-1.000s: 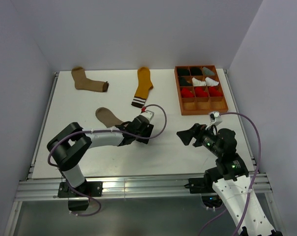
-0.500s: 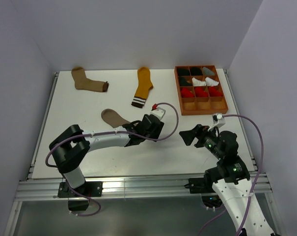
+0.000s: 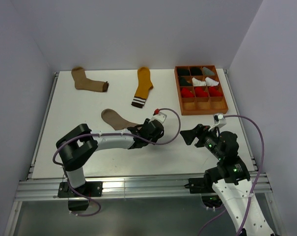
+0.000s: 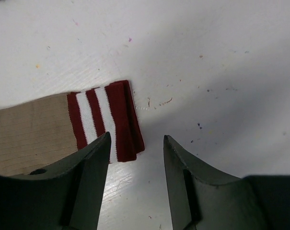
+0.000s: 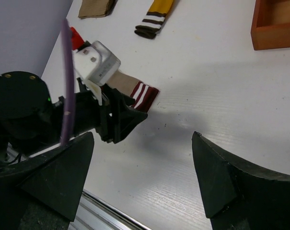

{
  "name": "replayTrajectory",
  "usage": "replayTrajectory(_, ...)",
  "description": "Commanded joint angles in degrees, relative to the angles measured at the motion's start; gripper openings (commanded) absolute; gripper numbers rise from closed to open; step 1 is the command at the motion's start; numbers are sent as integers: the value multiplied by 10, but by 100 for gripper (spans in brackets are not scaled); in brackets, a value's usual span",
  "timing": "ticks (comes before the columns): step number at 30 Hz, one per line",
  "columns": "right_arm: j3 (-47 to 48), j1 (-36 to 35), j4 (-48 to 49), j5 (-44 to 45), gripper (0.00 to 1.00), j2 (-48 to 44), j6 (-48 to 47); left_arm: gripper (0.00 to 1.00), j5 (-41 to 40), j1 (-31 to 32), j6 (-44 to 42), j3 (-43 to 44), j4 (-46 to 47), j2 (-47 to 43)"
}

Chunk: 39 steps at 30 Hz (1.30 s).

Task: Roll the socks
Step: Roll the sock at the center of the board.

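Rolling looks barely begun: on the table (image 3: 79, 105), the light brown sock (image 3: 114, 118) lies flat and unrolled at centre of the overhead view. The left end effector (image 4: 136, 139), jaws parted and empty, hovers at its red-white striped cuff (image 4: 104, 117). Next it likely must pinch that cuff and turn it over; the right end effector (image 5: 140, 143) stands spread wide, empty.

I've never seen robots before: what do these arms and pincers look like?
The left arm and right arm are white tubes between chunky black joints, each trailing a looping purple cable. Small green lights glow on the right one. The left pincer and right pincer each have two black wedge-shaped fingers.
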<state>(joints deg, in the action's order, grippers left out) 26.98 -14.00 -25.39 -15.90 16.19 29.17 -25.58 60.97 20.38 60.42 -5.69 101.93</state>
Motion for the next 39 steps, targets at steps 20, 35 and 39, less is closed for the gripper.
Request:
replayTrajectory(20, -8, -4, 18, 5, 88, -8, 13, 46, 4, 4, 6, -7, -30, 48)
replayTrajectory(35, -21, -4, 53, -20, 86, 6, 29, 0, 20, 16, 54, -17, -30, 56)
replayTrajectory(39, -34, -3, 91, -43, 82, 32, 40, 0, 63, 7, 96, -25, -11, 17)
